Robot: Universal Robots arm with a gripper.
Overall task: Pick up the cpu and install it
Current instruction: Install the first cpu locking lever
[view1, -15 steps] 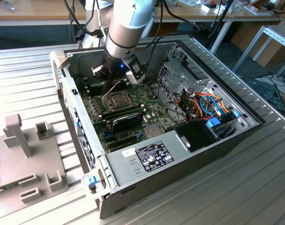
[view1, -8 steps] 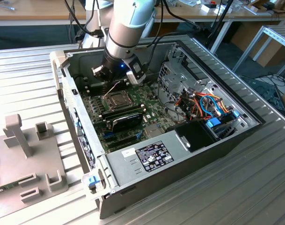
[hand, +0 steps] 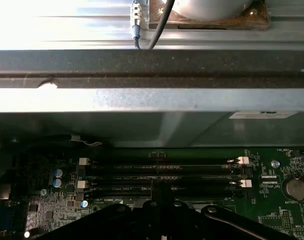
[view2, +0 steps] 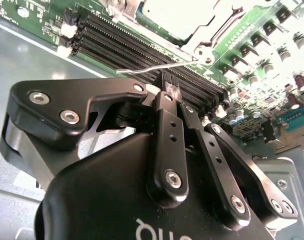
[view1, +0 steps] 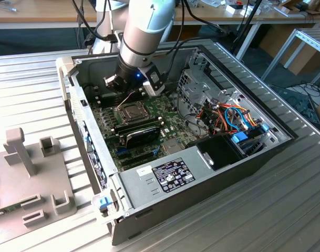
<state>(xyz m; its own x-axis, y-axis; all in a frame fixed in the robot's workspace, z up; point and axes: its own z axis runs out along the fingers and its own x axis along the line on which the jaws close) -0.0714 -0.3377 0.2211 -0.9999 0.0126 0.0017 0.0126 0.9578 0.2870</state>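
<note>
In the exterior view my gripper hangs inside the open computer case, just above the motherboard and beside the processor socket. The cpu lies flat in that socket with the metal frame around it. Its pale silver top also appears in the second wrist view. There my gripper is shut, with its black fingertips pressed together and nothing visibly between them. They sit right next to the thin wire socket lever, which stands raised off the board. Whether they touch the lever is unclear.
Black memory slots run beside the socket. A black cooler part lies on the board toward the front. The drive cage, coloured cables and power supply fill the exterior view's right. A grey fixture stands outside, left.
</note>
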